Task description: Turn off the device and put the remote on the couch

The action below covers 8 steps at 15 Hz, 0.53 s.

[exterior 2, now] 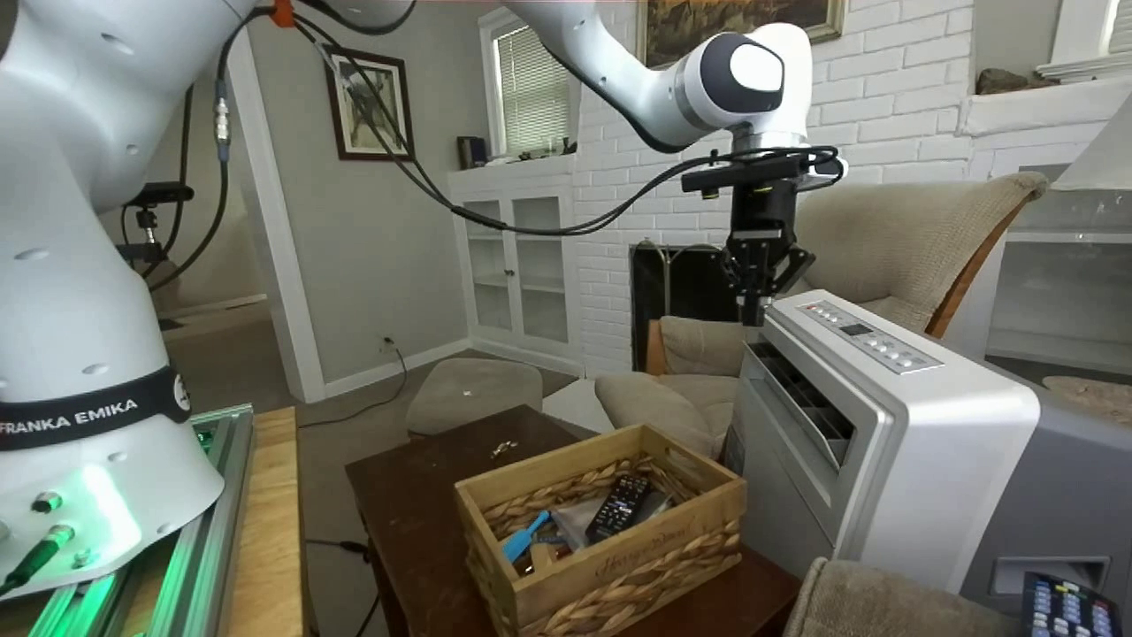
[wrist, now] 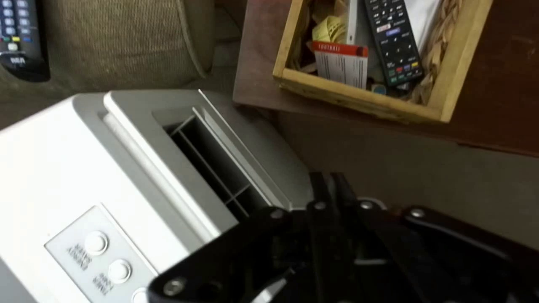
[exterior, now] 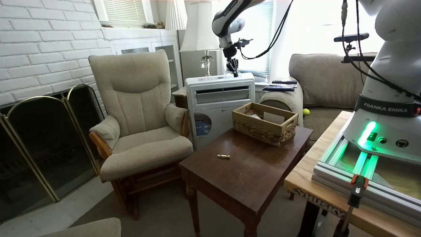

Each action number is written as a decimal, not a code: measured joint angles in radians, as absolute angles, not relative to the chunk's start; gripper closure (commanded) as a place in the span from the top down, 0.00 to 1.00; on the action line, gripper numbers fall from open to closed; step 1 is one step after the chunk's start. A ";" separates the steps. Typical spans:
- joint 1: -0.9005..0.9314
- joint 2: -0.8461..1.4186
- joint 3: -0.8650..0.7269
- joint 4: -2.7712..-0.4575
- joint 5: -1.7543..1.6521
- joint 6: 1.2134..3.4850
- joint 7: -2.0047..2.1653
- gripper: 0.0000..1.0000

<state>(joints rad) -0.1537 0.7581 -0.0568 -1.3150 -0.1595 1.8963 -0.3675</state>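
Wrist view: gripper (wrist: pixel 331 179) jaws narrow, seemingly empty, near device (wrist: pixel 143 185), turn-off likely in hand; next probably needs widening over remote (wrist: pixel 395 44) in basket (wrist: pixel 358 94), one o'clock, for couch (wrist: pixel 122 46), ten o'clock.

Looks like the living room of a home, furnished with a cream armchair (exterior: pixel 141 112), a tan couch (exterior: pixel 325 85), a shaded lamp (exterior: pixel 199 28), a gold-edged fireplace screen (exterior: pixel 52 138), white brick wall (exterior: pixel 49 49) and framed picture (exterior 2: pixel 393 97).
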 measured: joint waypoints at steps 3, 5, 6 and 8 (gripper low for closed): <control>-0.151 0.692 -0.063 -1.449 -0.177 1.902 -0.367 0.62; -0.148 0.647 -0.065 -1.541 -0.188 1.921 -0.361 0.76; -0.146 0.624 -0.065 -1.589 -0.191 1.938 -0.358 0.82; -0.147 0.582 -0.058 -1.687 -0.174 2.015 -0.339 0.96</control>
